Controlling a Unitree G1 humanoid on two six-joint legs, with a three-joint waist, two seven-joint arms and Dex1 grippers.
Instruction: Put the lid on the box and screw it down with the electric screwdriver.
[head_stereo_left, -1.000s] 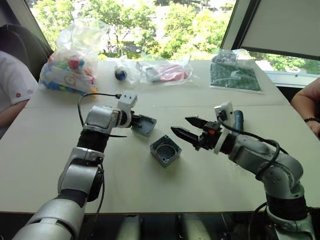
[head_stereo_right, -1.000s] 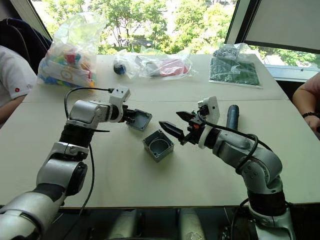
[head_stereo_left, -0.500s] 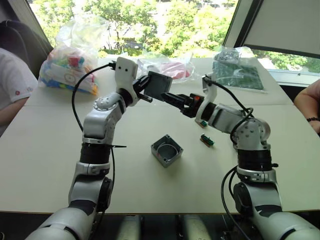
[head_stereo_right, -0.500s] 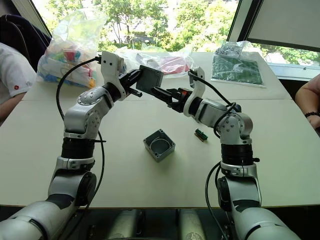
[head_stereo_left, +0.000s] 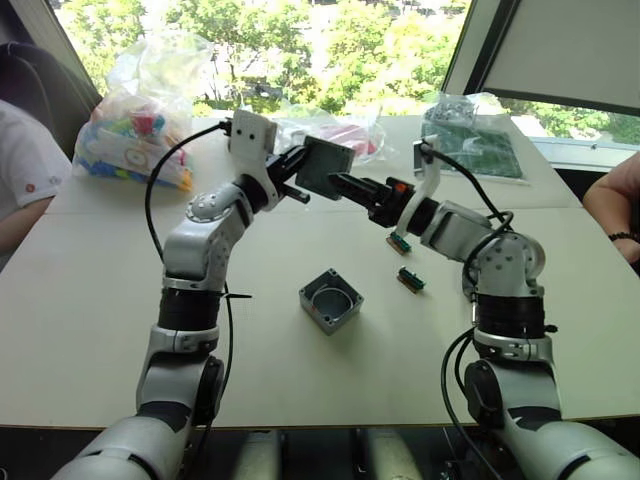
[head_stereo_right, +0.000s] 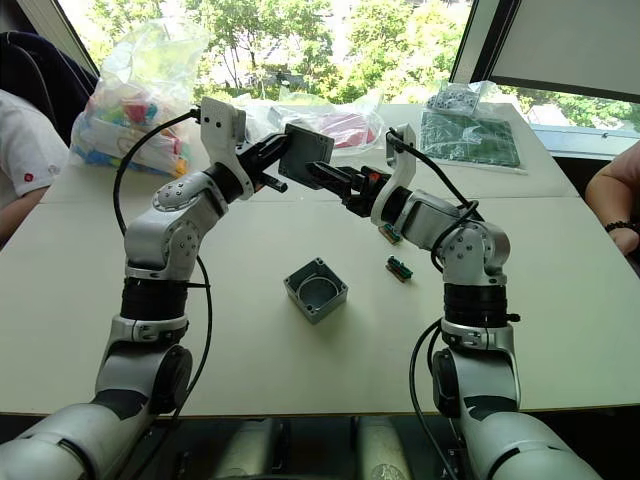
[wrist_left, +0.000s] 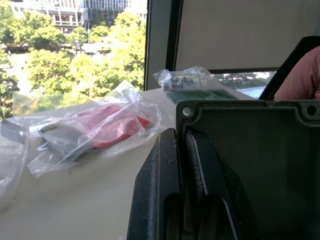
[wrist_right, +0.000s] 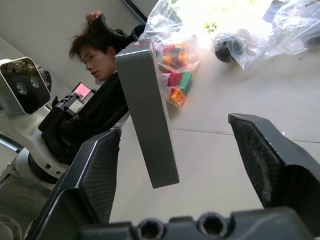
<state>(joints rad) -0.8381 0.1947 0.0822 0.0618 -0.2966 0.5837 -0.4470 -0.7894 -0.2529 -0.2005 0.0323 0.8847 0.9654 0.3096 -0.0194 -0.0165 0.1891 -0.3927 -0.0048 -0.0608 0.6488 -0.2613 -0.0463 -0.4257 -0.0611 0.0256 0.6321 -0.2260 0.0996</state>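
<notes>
Left tool (head_stereo_left: 300, 172) clamps the lid (head_stereo_left: 324, 167) aloft; right wrist view shows right tool (wrist_right: 175, 150) agape around its edge.

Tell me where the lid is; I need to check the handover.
The lid is held up in the left gripper above the table's far middle, the open right gripper around its edge, the box below.
</notes>
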